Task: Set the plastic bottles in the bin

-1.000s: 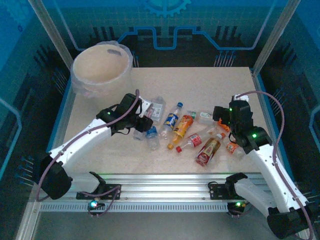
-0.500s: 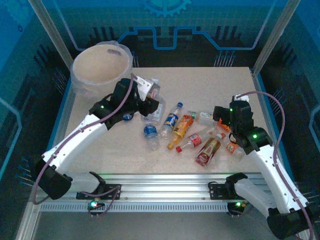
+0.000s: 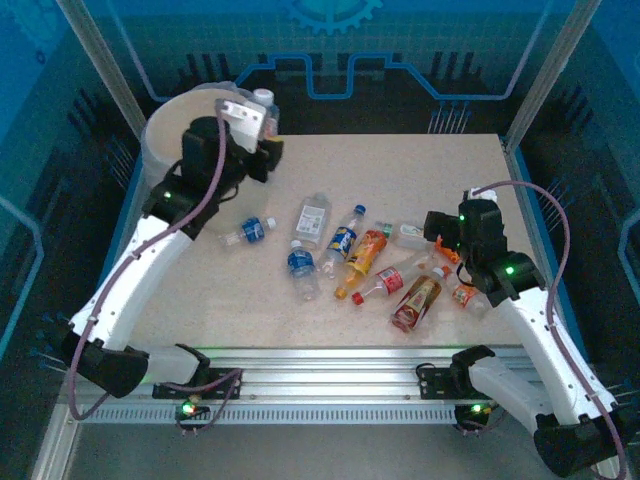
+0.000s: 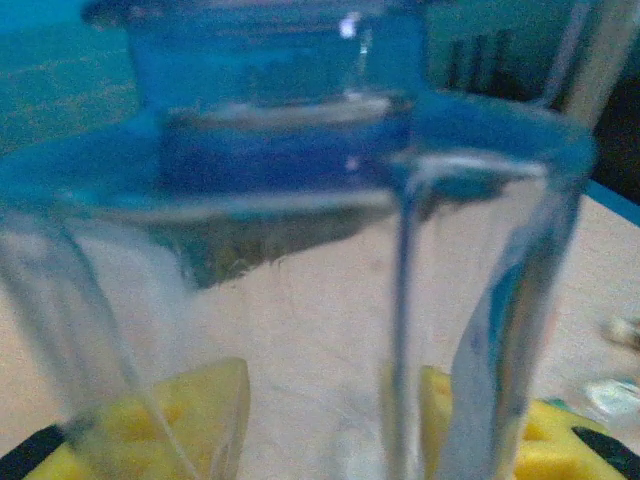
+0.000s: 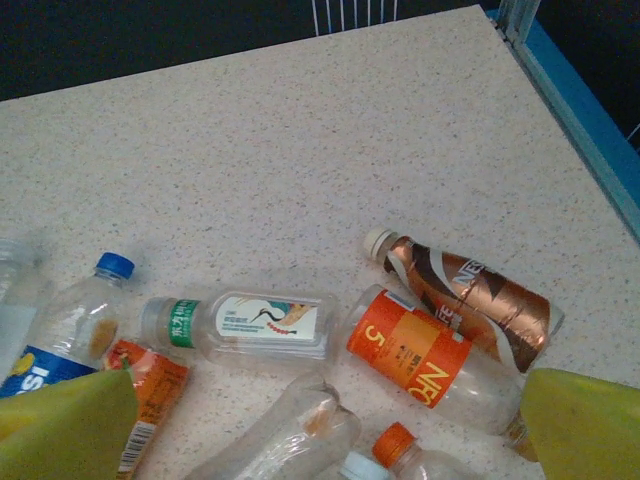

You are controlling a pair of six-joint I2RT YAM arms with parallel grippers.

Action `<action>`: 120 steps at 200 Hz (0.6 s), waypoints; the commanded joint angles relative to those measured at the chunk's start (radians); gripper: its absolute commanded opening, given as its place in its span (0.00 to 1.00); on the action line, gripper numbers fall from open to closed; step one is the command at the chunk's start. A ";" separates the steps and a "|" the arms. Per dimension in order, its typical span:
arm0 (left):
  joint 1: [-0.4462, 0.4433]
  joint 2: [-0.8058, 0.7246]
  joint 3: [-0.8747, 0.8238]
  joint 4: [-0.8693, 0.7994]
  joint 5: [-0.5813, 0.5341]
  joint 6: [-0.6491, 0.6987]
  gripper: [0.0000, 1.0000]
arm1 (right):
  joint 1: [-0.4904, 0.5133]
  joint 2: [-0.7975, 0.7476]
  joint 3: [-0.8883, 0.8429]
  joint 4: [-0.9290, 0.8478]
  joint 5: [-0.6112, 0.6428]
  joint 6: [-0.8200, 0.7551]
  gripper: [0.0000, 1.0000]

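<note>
My left gripper (image 3: 258,125) is shut on a clear bottle (image 3: 264,98) with a white cap, held up at the right rim of the bin (image 3: 160,135), a big whitish bucket at the table's back left. In the left wrist view the clear bottle (image 4: 300,250) sits between my yellow pads (image 4: 180,420). Several plastic bottles lie mid-table: a blue-labelled one (image 3: 253,230), a clear one (image 3: 313,215) and an orange one (image 3: 365,255). My right gripper (image 3: 440,240) hangs open over an orange-labelled bottle (image 5: 420,360), a crane-labelled bottle (image 5: 245,325) and a copper bottle (image 5: 470,295).
The beige table (image 3: 420,170) has blue raised edges left and right, with frame posts (image 3: 545,70) at the back corners. A crushed clear bottle (image 5: 290,430) and an orange-capped one (image 5: 395,445) lie between my right fingers (image 5: 60,430).
My left arm has lifted a clear bottle out of the pile and swung up and left to the bin's rim. A blue-labelled bottle was left lying near the bin. The right arm has stayed still.
</note>
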 commanded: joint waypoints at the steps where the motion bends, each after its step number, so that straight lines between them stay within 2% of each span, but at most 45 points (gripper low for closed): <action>1: 0.083 0.031 0.059 0.016 -0.037 0.022 0.38 | -0.010 0.002 0.038 -0.016 -0.036 0.033 1.00; 56: 0.266 0.140 0.159 0.028 -0.050 0.076 0.37 | -0.007 0.014 0.043 -0.018 -0.061 0.048 1.00; 120: 0.364 0.337 0.298 -0.119 -0.001 0.151 0.39 | -0.007 0.057 0.079 -0.050 -0.087 0.059 1.00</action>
